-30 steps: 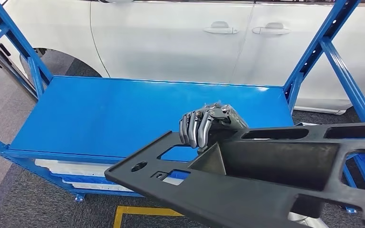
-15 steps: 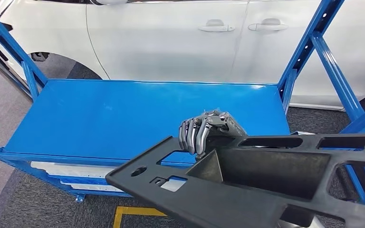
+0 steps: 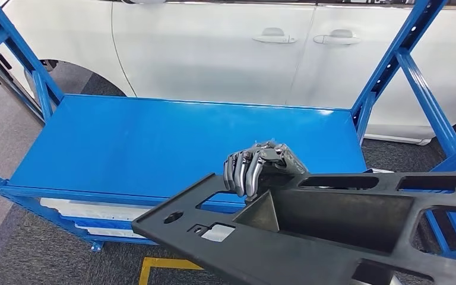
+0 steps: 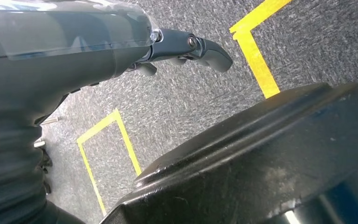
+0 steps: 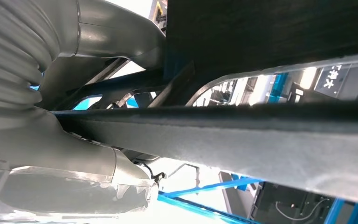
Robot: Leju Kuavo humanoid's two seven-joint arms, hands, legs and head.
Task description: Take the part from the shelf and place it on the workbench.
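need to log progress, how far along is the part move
Done: the black plastic part is off the shelf and carried in the air. In hand: the right robot hand grips its far edge in front of the blue workbench; the left robot hand hangs over the floor, holding nothing. Left: bring the part over the blue top, set it down, let go.

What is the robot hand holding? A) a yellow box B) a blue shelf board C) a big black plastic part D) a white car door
C: in the head view the robot hand has its fingers curled over the edge of the big black plastic part, in front of the blue shelf.
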